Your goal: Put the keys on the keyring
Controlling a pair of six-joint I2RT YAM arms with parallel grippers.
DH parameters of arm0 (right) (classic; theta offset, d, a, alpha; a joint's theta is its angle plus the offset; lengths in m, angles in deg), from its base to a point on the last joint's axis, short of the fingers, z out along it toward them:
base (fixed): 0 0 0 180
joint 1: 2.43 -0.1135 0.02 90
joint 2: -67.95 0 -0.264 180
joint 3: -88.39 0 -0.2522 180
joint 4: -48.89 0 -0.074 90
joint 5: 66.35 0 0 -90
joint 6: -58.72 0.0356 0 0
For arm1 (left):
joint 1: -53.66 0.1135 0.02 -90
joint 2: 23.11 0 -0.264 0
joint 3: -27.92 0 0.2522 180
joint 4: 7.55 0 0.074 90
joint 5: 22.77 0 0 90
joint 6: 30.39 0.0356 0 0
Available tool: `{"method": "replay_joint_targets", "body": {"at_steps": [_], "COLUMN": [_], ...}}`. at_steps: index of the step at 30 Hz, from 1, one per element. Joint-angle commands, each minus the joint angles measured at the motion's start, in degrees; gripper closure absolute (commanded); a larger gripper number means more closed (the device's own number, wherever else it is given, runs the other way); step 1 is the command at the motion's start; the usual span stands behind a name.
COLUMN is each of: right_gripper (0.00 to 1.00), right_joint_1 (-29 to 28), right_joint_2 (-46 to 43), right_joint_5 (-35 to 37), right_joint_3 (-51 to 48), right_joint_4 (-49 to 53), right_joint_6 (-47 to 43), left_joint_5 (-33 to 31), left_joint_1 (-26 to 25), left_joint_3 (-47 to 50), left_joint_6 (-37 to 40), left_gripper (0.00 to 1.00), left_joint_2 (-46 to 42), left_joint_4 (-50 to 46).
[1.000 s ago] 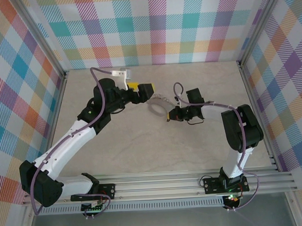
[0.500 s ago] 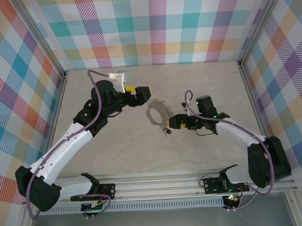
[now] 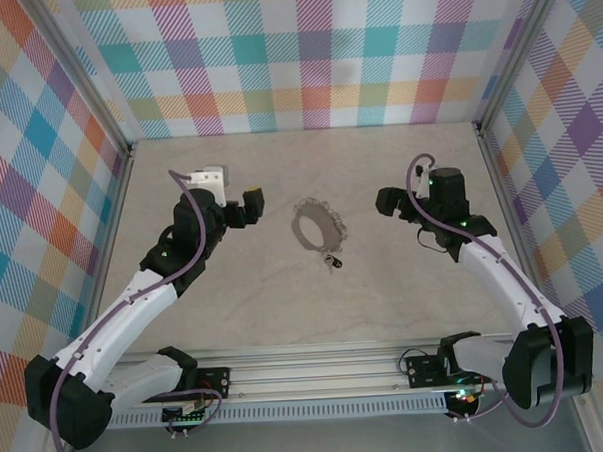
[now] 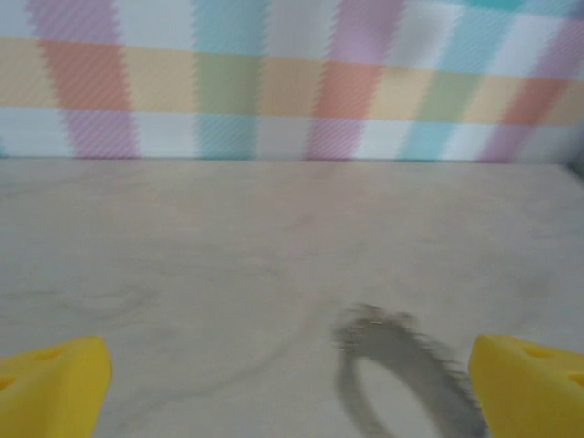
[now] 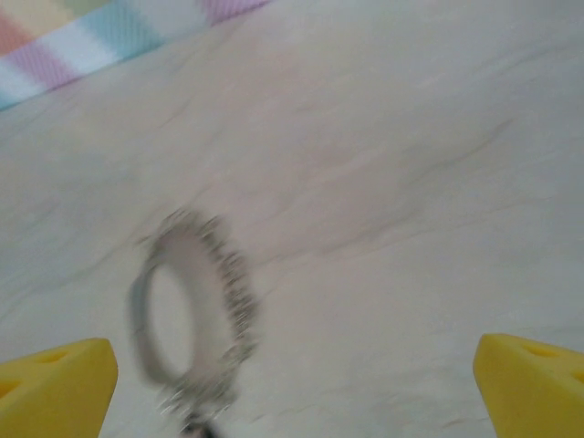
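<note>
Keyring (image 3: 298, 226): flat, mid-table, between the 2 grippers, clear of each.
Keys (image 3: 330, 262): at keyring's near rim; contact unclear.
Left gripper (image 3: 253, 204): fingers apart, near keyring's left.
Right gripper (image 3: 383, 200): fingers apart, near keyring's right.
Table (image 3: 404, 282): bare out to 3 walls (image 3: 304, 56).

I see the keyring (image 3: 297, 228) on the table (image 3: 235, 299) between left gripper (image 3: 254, 201) and right gripper (image 3: 383, 200), the keys (image 3: 330, 261) at its near rim.

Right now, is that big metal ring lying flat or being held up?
Lying flat. The keyring rests on the table; the left claw and right claw are open, apart from it.
</note>
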Motion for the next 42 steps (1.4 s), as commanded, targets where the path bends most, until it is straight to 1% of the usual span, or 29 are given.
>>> {"method": "replay_joint_targets", "body": {"at_steps": [1,4,7,10,13,14,15,16,18,22,24,25,27,28,29,30,31,32,33,34,36,42], "right_gripper": [0.0,0.0,0.0,0.0,0.0,0.0,0.0,0.0,0.0,0.0,0.0,0.0,0.0,0.0,0.0,0.0,0.0,0.0,0.0,0.0,0.0,0.0], "right_joint_1": [0.9,2.5,4.8,6.5,8.3,8.8,9.0,9.2,10.0,9.9,9.9,9.9,10.0,10.0,9.9,10.0,10.0,10.0,10.1,10.2,11.5,11.5], "right_joint_2": [-0.8,0.1,0.9,3.2,6.8,7.8,8.8,9.5,11.1,15.2,17.5,17.0,18.4,19.9,22.7,22.3,21.0,22.2,22.5,22.1,22.4,22.4], "right_joint_5": [15.4,19.8,20.2,21.3,20.4,19.8,19.6,19.4,16.5,13.6,12.0,10.3,6.4,4.5,3.4,3.2,2.4,1.2,0.0,-0.4,-2.6,-2.5], "right_joint_3": [-3.7,-5.7,-10.3,-13.8,-16.5,-17.6,-19.2,-20.7,-22.3,-25.5,-28.4,-28.1,-29.1,-30.1,-31.5,-31.2,-29.9,-29.1,-27.6,-25.7,-25.1,-25.2], "right_joint_4": [-7.7,-10.9,-18.1,-24.7,-30.1,-32.5,-36.5,-39.9,-44.7,-54.8,-62.8,-61.0,-64.2,-67.6,-74.2,-72.1,-67.5,-68.4,-65.6,-60.7,-60.3,-60.4], "right_joint_6": [-4.7,-6.6,-7.6,-10.9,-12.6,-13.6,-14.7,-14.8,-13.0,-14.2,-15.3,-15.7,-17.2,-18.1,-18.9,-18.8,-18.9,-19.5,-19.9,-19.8,-19.0,-19.1], "left_joint_5": [-4.9,-4.0,-4.1,-3.7,-2.7,-1.3,-0.7,-0.5,1.5,6.9,8.7,9.7,12.3,12.7,13.3,13.7,13.6,13.8,14.0,13.9,13.4,13.1], "left_joint_1": [4.8,8.8,12.1,14.3,15.8,16.4,16.6,16.8,18.3,22.0,23.2,23.9,24.6,24.6,24.6,24.6,24.6,24.6,24.5,24.3,24.0,23.8], "left_joint_3": [4.1,9.2,15.0,20.3,23.9,24.3,23.4,23.2,24.0,25.3,26.3,26.4,26.3,26.4,26.6,26.5,26.6,26.5,25.9,25.7,25.4,25.3], "left_joint_6": [4.5,5.4,6.0,6.7,6.3,6.5,7.3,8.2,9.0,7.3,7.0,6.6,6.6,6.7,7.0,7.2,7.1,7.2,7.6,7.8,8.0,8.1], "left_gripper": [0.0,0.0,0.0,0.0,0.0,0.0,0.0,0.0,0.0,0.0,0.0,0.0,0.0,0.0,0.0,0.0,0.0,0.0,0.0,0.0,0.0,0.0], "left_joint_2": [-2.3,-2.3,0.0,4.8,10.4,12.1,13.7,14.9,17.2,21.2,23.5,24.1,26.3,27.5,29.1,29.3,29.0,29.3,29.3,29.4,29.5,29.5], "left_joint_4": [4.2,8.0,14.3,22.5,30.7,33.1,32.1,33.0,36.6,41.9,45.4,46.2,48.0,49.1,51.0,50.6,50.6,50.7,49.7,49.3,48.8,48.7]}}
